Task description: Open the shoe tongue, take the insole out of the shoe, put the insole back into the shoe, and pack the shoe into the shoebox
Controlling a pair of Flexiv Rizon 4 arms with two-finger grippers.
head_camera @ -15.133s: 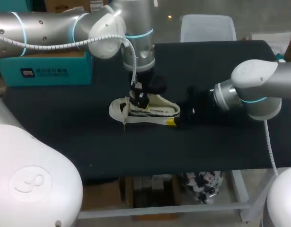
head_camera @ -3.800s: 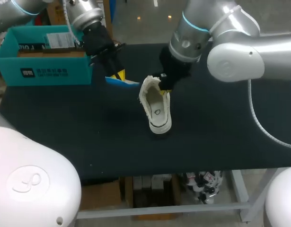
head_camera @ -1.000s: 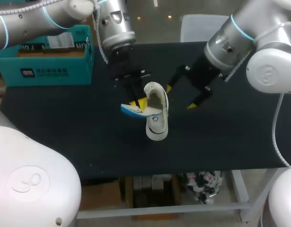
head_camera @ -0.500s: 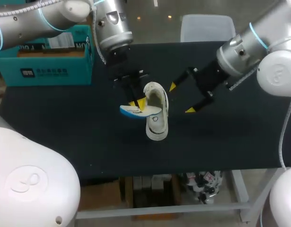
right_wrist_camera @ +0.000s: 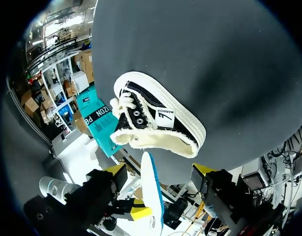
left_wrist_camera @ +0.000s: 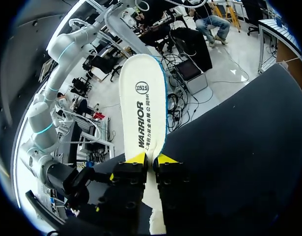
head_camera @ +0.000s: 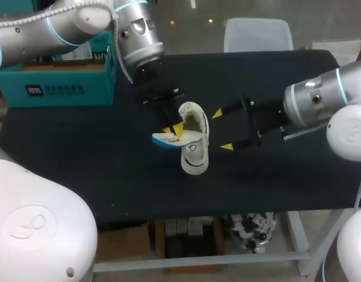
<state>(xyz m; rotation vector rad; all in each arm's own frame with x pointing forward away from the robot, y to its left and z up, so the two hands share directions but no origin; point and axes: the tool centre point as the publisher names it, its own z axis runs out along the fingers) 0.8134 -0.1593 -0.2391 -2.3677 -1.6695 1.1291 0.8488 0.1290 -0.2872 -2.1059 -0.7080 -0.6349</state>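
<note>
Left gripper (head_camera: 172, 130) is pinching the middle of the white insole (left_wrist_camera: 143, 98), both fingers pressing it, just beside the shoe (head_camera: 195, 147) opening. Shoe is sitting mid-table (head_camera: 110, 176). Right gripper (head_camera: 222, 130) is hovering near the shoe, fingers spread apart, touching nothing. Teal shoebox (head_camera: 51, 82) is sitting far left.

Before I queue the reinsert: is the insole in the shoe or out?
Out. The left pincer is shut on the insole, held apart from the shoe in the right wrist view.
</note>
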